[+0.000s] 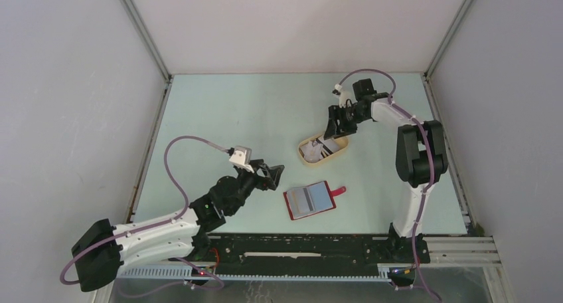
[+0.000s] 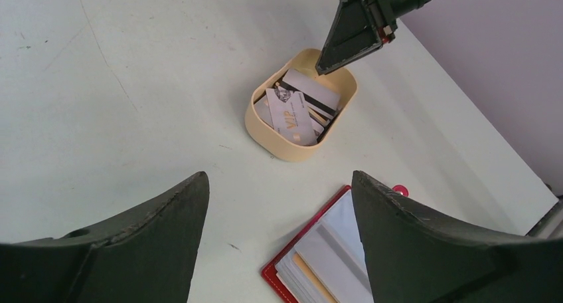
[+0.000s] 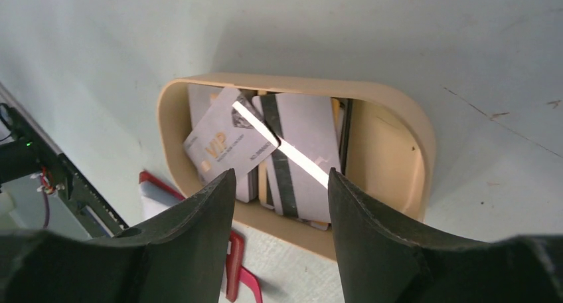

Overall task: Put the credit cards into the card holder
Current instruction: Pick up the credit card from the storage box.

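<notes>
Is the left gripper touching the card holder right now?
Apart. The top external view shows a strip of bare table between the open left gripper and the card holder.

A smooth, matt beige oval plastic tray (image 2: 282,150) holds thin whitish-grey plastic cards (image 3: 226,143) with a slight sheen, one edge catching bright light and some bearing a dark stripe. The small red fold-over card holder (image 1: 310,200) shows a smooth pale blue-grey lining. The pale green tabletop (image 1: 232,117) looks matt, with faint scuffs and scratches.
</notes>
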You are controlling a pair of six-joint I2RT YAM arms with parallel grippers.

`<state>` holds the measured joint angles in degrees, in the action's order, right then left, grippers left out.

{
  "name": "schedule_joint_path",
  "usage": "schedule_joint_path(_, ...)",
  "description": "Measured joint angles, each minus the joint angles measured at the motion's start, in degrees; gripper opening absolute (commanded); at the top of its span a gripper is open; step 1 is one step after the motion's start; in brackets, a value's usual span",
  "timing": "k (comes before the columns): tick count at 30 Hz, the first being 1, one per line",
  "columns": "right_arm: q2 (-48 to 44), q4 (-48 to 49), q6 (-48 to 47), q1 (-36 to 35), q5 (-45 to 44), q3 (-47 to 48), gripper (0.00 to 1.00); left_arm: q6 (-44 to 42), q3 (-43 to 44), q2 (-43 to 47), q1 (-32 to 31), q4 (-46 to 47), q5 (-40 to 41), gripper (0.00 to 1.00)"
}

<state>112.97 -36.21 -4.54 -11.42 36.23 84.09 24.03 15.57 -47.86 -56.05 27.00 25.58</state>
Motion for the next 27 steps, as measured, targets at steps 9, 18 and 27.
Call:
schedule_joint_path(9, 2.27, 0.04, 0.42, -1.53, -4.13, 0.09, 0.6, 0.79, -2.05, 0.09, 0.11, 3.58, 0.31, 0.85)
schedule_joint_path(18, 2.49, 0.02, 0.42, -2.45, -5.09, 0.09, 0.61, 1.46, -3.48, 1.07, 0.11, 5.11, 0.85, 0.85)
schedule_joint_path(27, 2.56, -0.02, 0.37, -2.45, -6.99, 0.09, 0.61, 1.51, -3.48, 1.07, 0.11, 5.29, 0.87, 0.85)
